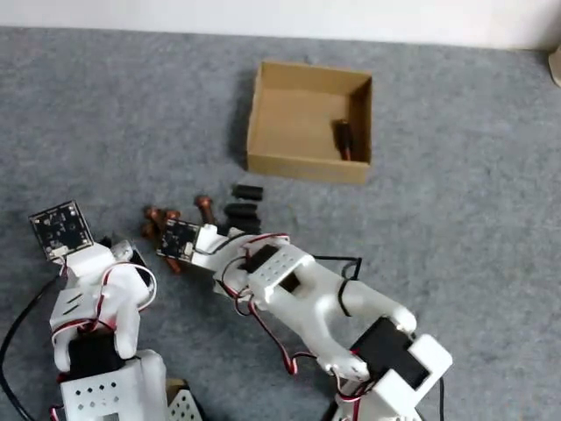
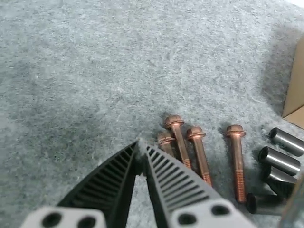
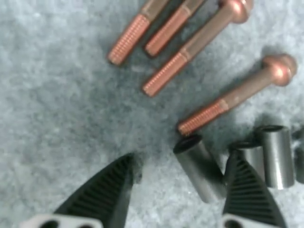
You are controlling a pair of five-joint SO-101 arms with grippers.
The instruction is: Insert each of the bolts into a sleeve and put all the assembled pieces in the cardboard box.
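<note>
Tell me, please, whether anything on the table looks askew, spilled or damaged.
Nothing stands out. The cardboard box sits upright with one piece inside. Four bolts and the sleeves lie loose on the carpet, one sleeve between the open right gripper fingers.

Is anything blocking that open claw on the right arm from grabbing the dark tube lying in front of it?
Nothing visible does. The sleeve lies on the carpet, already inside the open right gripper. A second sleeve lies just beyond one finger, close enough that it may get nudged.

Overhead and both close wrist cameras share bolts point(image 2: 199, 152)
</note>
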